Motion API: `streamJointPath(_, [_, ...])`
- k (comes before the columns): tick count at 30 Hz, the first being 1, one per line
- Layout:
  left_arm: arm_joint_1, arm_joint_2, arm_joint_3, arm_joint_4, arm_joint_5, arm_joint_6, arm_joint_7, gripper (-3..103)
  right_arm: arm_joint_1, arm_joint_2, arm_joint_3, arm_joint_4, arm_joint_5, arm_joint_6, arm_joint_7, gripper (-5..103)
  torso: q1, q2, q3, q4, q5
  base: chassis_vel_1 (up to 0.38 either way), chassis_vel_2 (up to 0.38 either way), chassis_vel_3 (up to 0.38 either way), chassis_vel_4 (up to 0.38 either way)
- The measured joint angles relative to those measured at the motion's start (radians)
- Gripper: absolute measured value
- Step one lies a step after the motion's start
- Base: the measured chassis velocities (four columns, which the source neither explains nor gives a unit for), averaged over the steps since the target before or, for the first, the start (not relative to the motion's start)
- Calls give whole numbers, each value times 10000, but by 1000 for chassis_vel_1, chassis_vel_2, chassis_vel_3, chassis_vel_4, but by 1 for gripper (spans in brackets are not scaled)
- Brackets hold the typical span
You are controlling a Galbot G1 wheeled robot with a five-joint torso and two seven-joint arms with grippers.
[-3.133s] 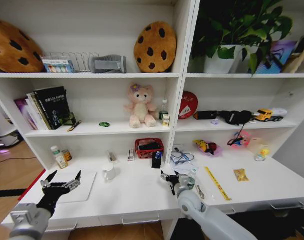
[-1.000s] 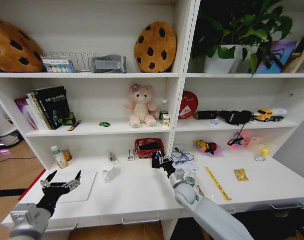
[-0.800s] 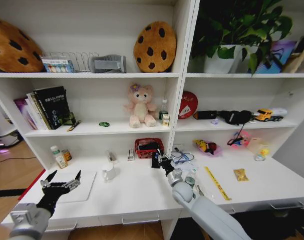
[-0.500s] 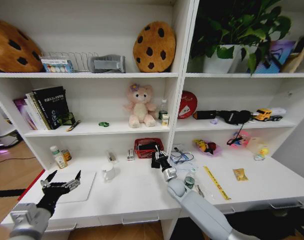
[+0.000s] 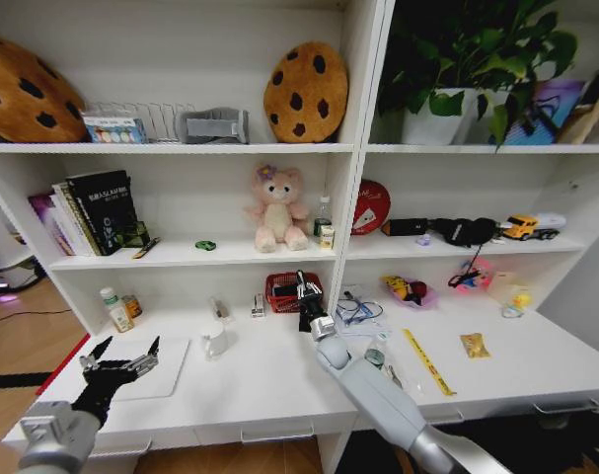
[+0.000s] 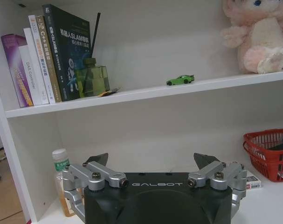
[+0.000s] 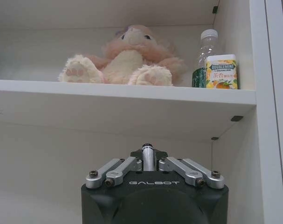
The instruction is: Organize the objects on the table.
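My right gripper (image 5: 303,294) hangs over the red basket (image 5: 282,293) at the back of the white table (image 5: 269,380). It is shut on a thin pen (image 7: 148,151) that stands upright between the fingers (image 7: 127,166). My left gripper (image 5: 121,362) is open, low over the flat white board (image 5: 166,375) at the table's front left, with nothing between its fingertips (image 6: 100,159). Two small bottles (image 5: 112,309) stand by the left wall. A white cup (image 5: 215,342) sits mid-table.
A shelf just above the basket holds a plush bear (image 5: 276,208), a bottle and a carton (image 7: 221,71), and a small green car (image 6: 180,80). Books (image 6: 48,56) fill the shelf's left end. A yellow ruler (image 5: 427,361) and small clutter lie on the right half.
My right gripper rose from the table's front middle and travelled back and left to the red basket, and it shut on the pen. The left arm stayed still.
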Motion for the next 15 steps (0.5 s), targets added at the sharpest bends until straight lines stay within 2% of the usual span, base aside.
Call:
streamJointPath(9, [0, 0, 0, 0, 0, 0, 0, 100, 246, 334, 99, -1191, -174, 466, 65, 11, 0, 0, 0, 2, 1, 0, 0, 0, 0])
streamJointPath(15, [0, 1, 0, 0, 0, 0, 0, 100, 380, 401, 31, -1424, -193, 511, 54, 11, 0, 1, 0, 2, 1, 0, 0, 0, 0])
